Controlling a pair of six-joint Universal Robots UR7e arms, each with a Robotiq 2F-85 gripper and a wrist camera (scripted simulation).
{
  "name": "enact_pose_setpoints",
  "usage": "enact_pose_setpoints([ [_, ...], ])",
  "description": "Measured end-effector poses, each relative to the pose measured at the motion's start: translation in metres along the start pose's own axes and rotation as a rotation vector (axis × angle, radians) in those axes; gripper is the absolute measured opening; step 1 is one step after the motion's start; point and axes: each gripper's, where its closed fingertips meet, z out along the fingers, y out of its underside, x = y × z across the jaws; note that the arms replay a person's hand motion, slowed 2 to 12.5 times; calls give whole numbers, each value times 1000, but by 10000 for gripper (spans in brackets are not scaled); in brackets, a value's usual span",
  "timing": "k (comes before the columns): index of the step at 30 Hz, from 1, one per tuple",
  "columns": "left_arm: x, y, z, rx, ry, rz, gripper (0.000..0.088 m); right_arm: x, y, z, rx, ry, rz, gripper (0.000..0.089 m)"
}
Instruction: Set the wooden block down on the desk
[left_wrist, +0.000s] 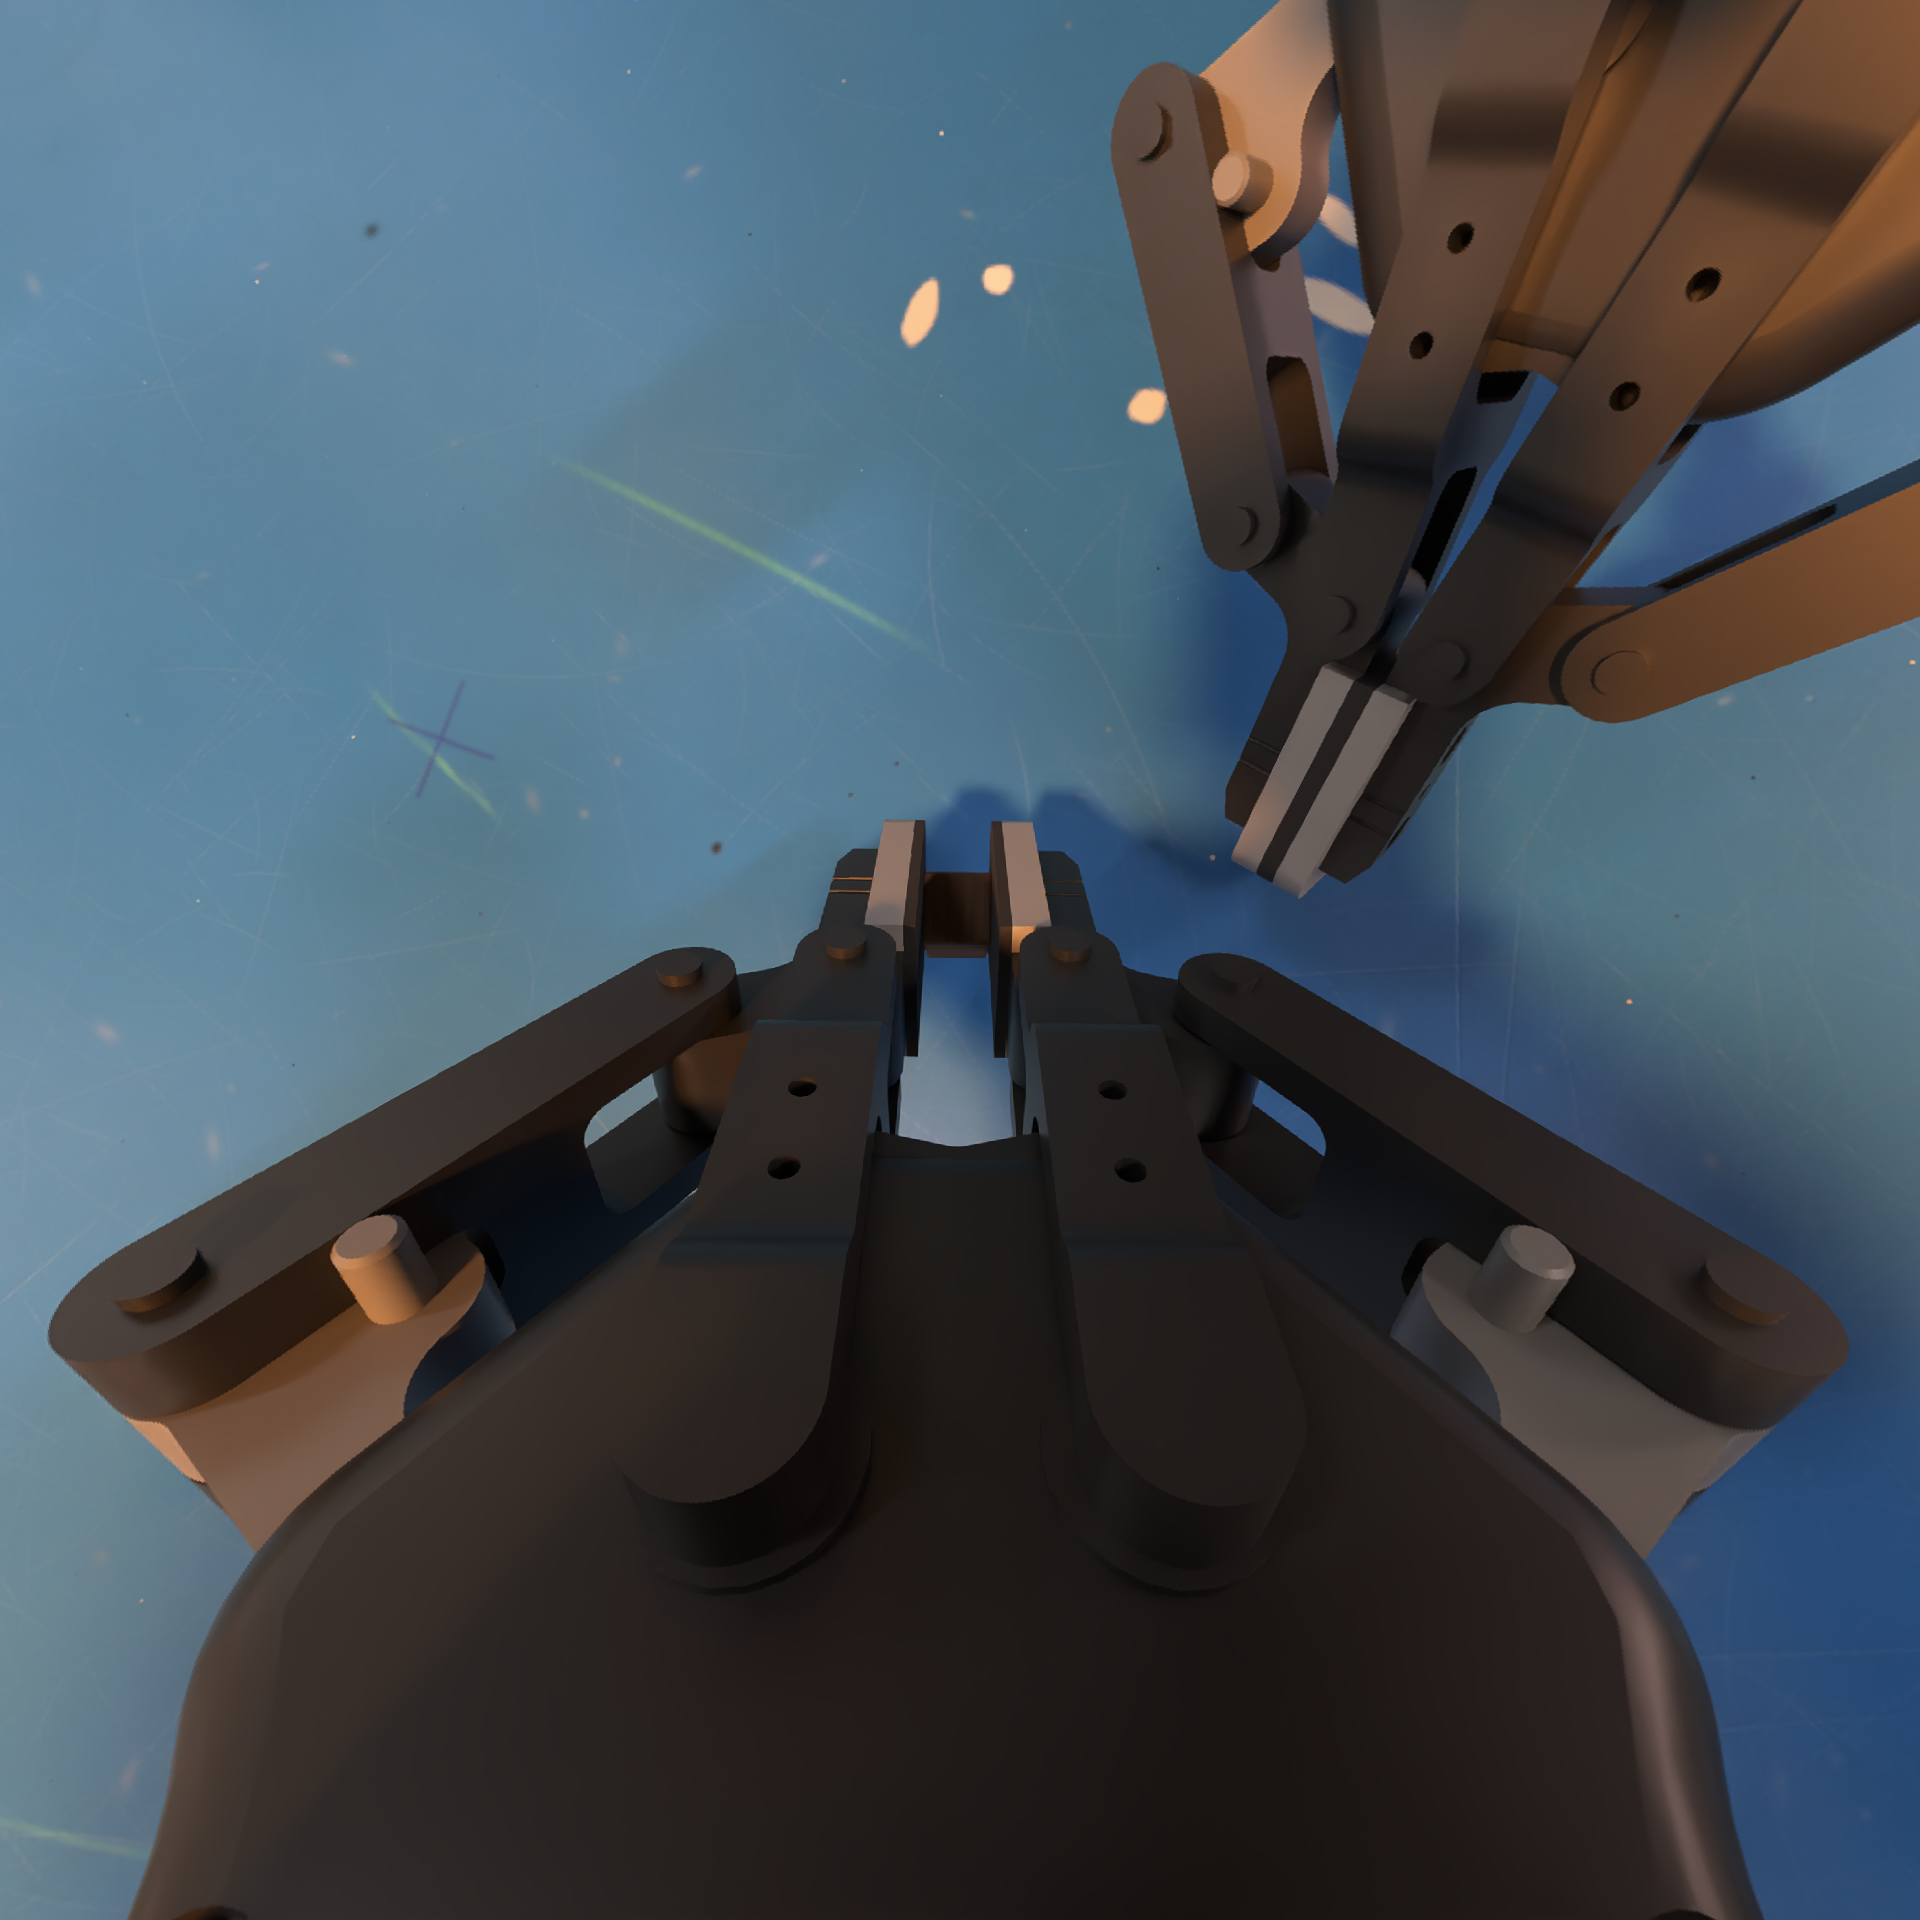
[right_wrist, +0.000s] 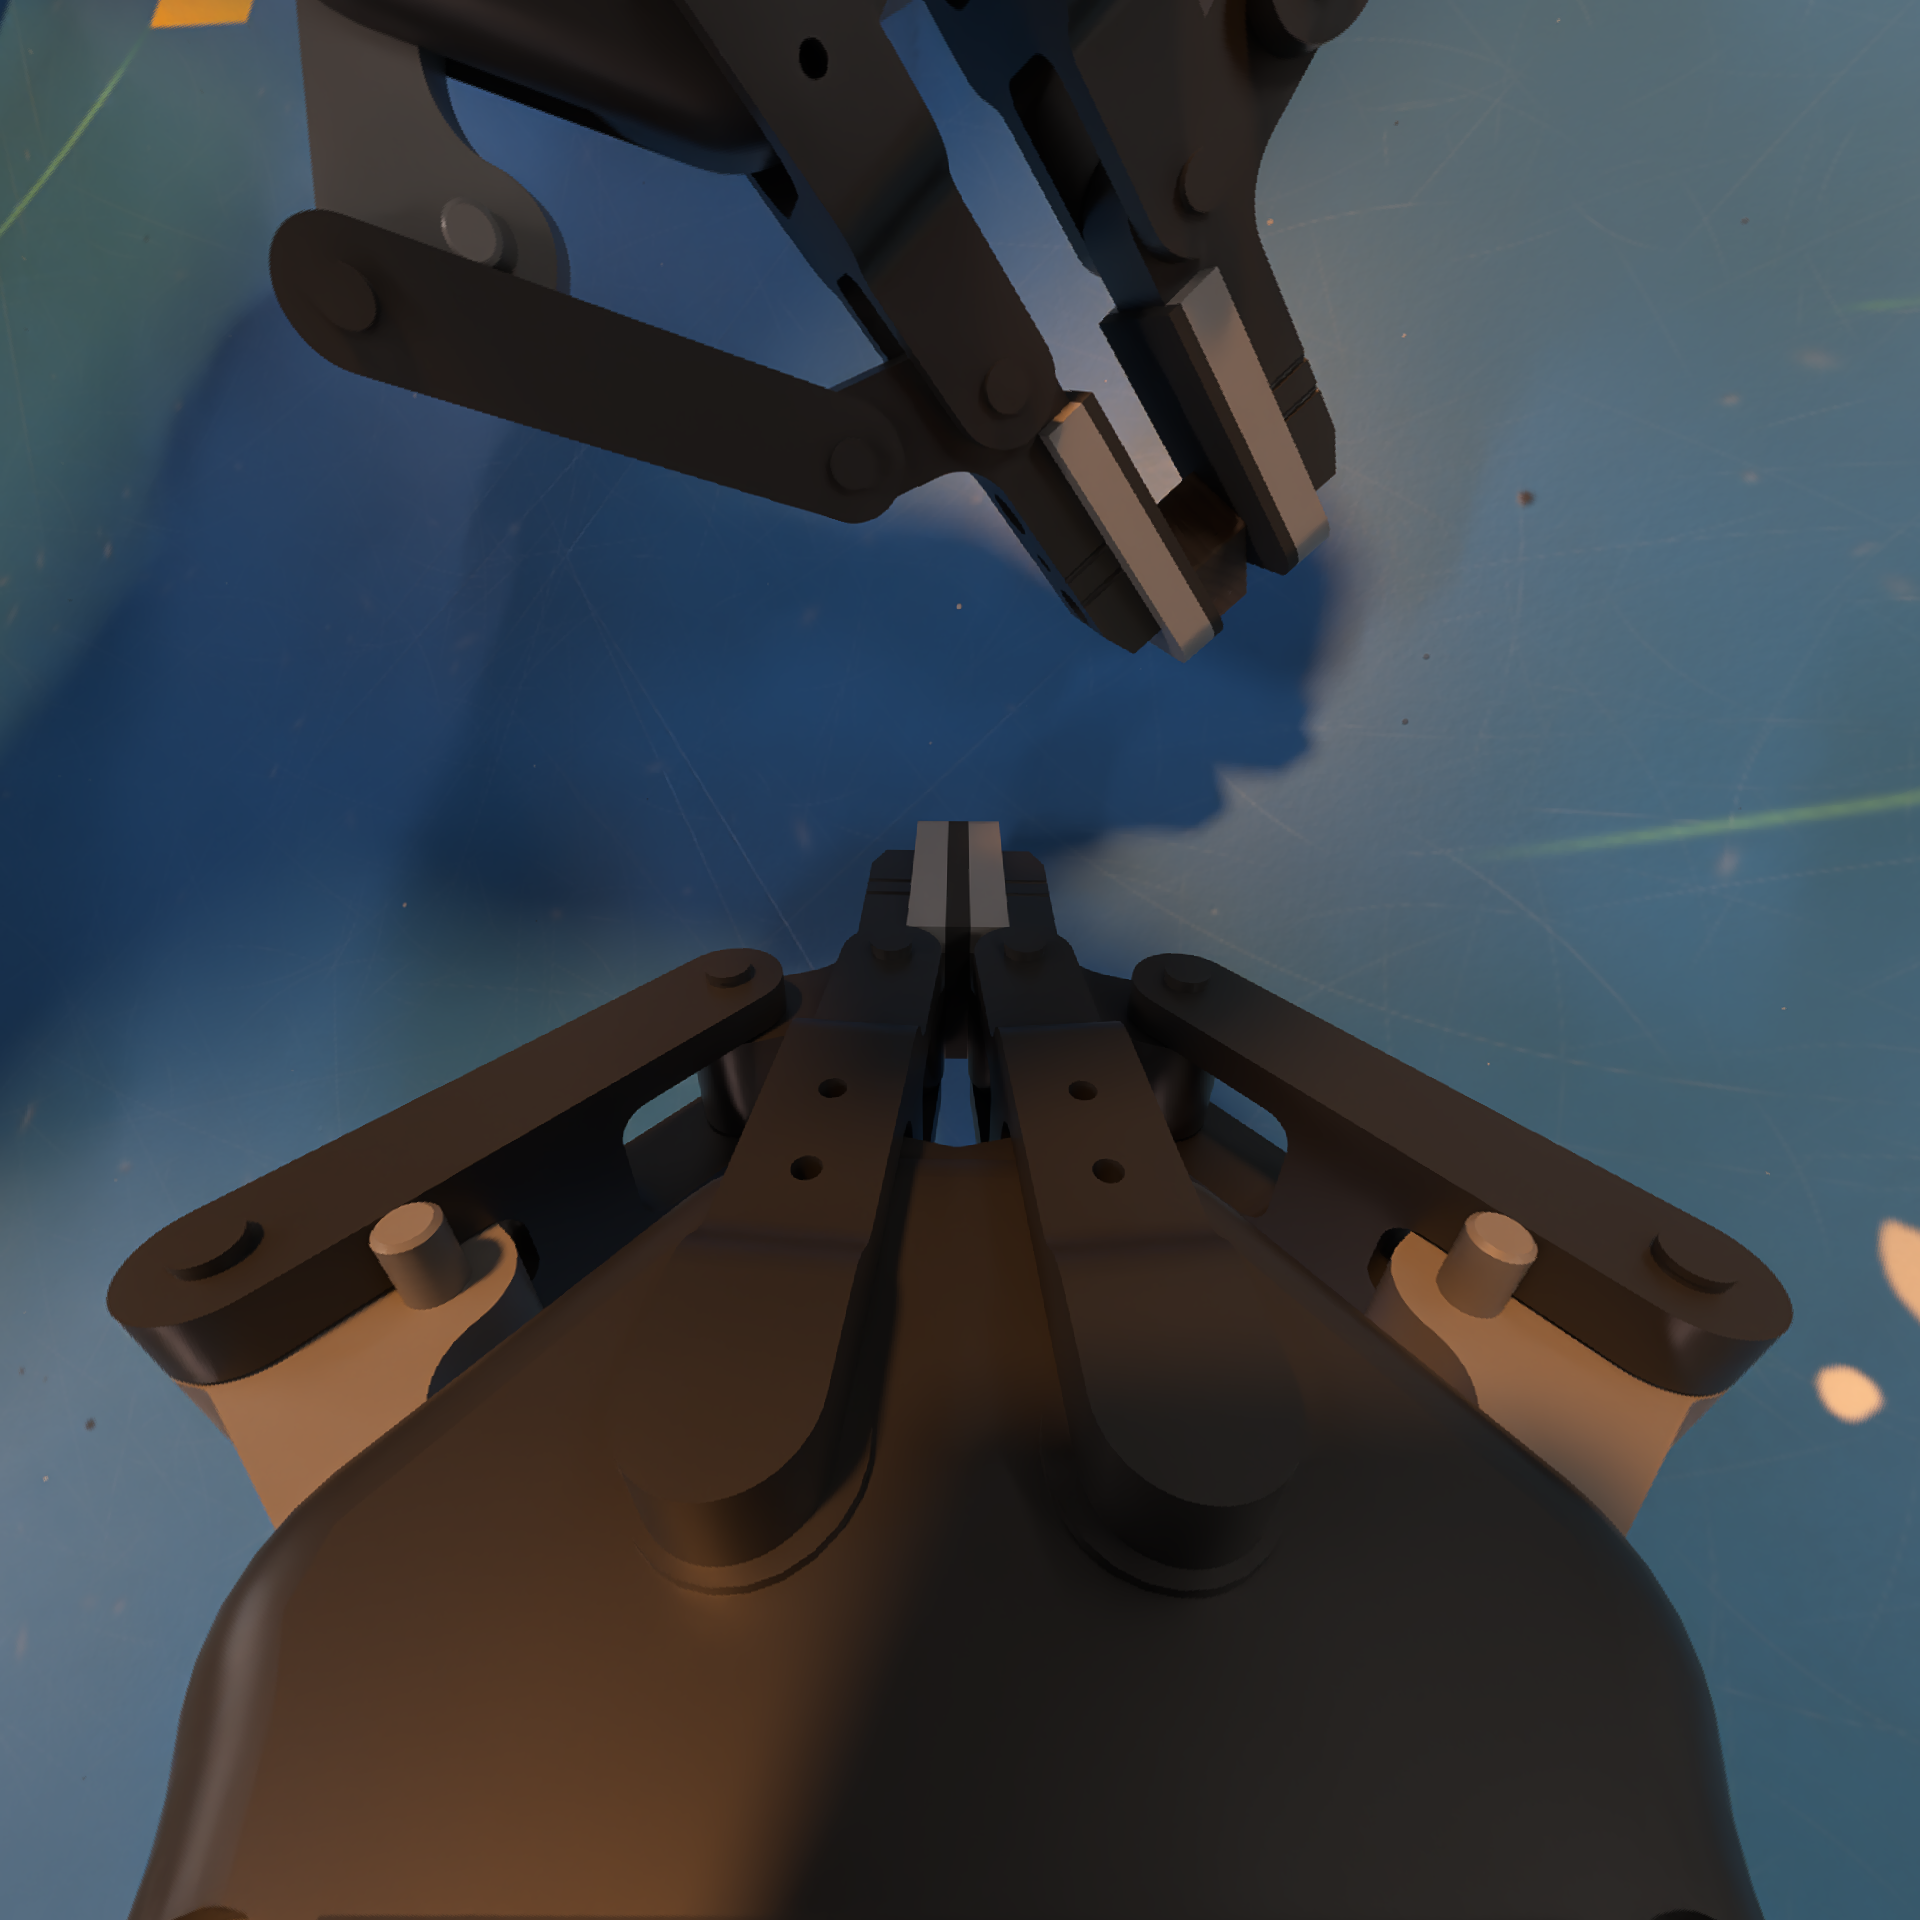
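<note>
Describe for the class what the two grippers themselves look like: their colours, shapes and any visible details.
Both the left gripper and the right gripper look alike: a rounded dark grey body, flat dark linkage bars joined by round pins, and two slim fingers, each with a pair of small holes. The fingertips carry pale grey rectangular pads. Lighter, tan-lit brackets sit at the outer corners. No cables or sleeves show.

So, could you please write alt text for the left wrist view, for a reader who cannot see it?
The left gripper grips a small wooden block between its fingers, low over a scratched blue desk. The right gripper, shut with nothing in it, reaches in from the upper right with its tips close beside the block.
</note>
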Motion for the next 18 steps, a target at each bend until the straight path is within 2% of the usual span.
enact_pose_setpoints([
  [18, -16, -2, -1, 16, -31, -23, 110, 1, 0, 0, -3, 1, 6, 0],
])
